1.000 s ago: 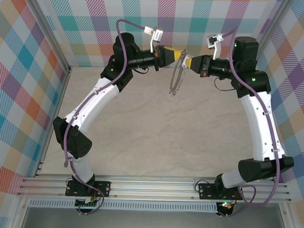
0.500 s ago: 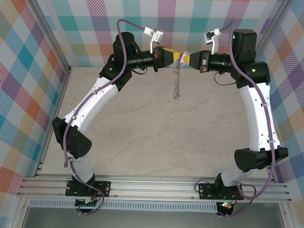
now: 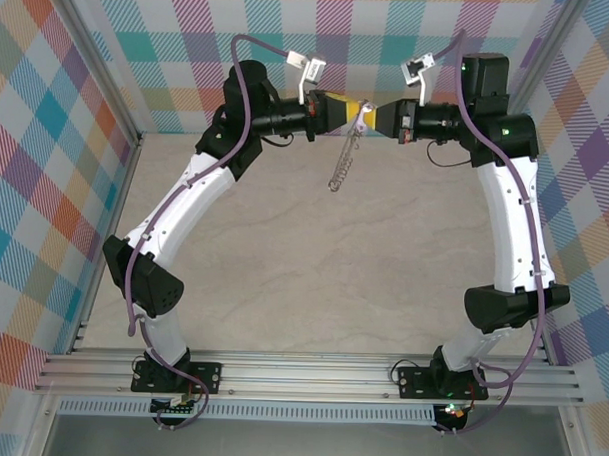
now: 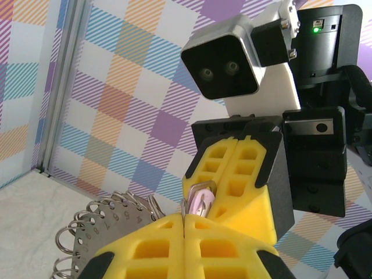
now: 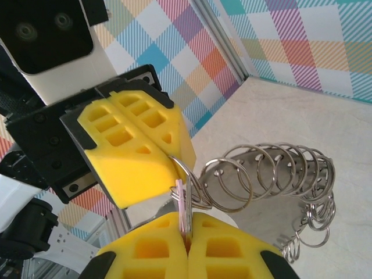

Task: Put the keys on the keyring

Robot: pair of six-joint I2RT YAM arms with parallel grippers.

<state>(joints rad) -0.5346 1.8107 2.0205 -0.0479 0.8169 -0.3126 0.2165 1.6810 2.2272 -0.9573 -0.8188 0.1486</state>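
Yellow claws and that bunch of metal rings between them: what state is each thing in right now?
left gripper: shut, pinching one ring of the keyring.
right gripper: shut on the key, nearly tip to tip with the left one.
key: held in the air, lying against a ring; threaded on or not, cannot tell.
keyring: dangling from the left gripper, its many small rings hanging loose.

Left gripper and right gripper tip to tip above far middle of table. Key between tips, in right jaws. Keyring hangs from left tips, below-left of junction.
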